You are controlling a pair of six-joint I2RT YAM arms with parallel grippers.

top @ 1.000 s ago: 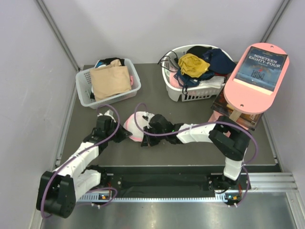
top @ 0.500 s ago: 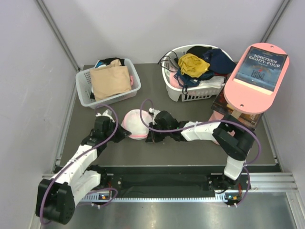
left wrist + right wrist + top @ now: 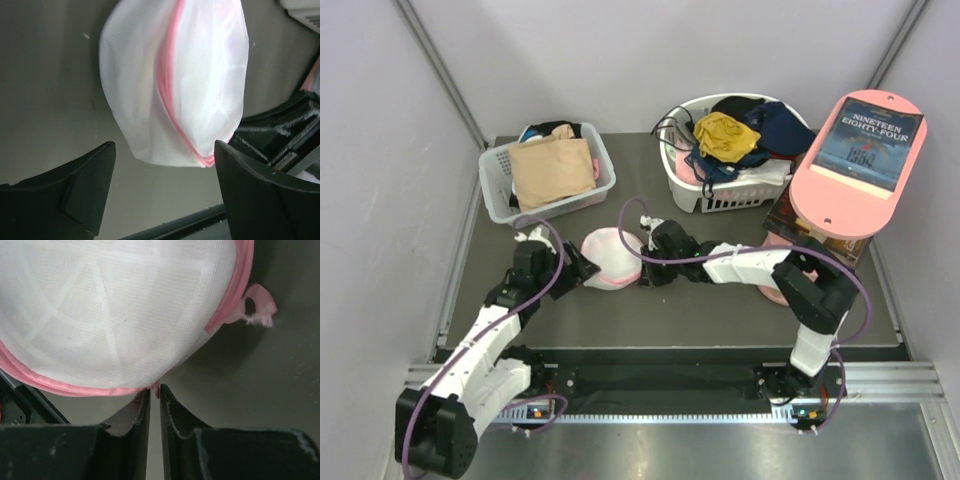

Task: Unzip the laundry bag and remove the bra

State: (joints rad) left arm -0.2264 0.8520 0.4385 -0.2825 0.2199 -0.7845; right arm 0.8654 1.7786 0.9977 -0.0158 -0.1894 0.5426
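The laundry bag (image 3: 610, 258), a white mesh dome with a pink rim, lies on the dark table between my two grippers. My left gripper (image 3: 583, 270) is at its left side. In the left wrist view the left gripper (image 3: 164, 144) stands wide open, and the near end of the laundry bag (image 3: 175, 85) lies just between the fingertips, ungripped. My right gripper (image 3: 641, 271) is at the bag's right edge. In the right wrist view the right gripper (image 3: 155, 390) is pinched on a small pink bit of the laundry bag's (image 3: 115, 315) rim. The bra is hidden; only white shows through the mesh.
A white basket (image 3: 498, 200) with a beige garment stands at the back left. A second white basket (image 3: 720, 195) heaped with clothes, a mustard cloth (image 3: 725, 135) on top, stands at the back right. A pink board (image 3: 820, 200) carrying a book leans at the right.
My left gripper has opened and let go of the bag. The bag has shifted a little to the right and back, and the right gripper has moved right with its rim.
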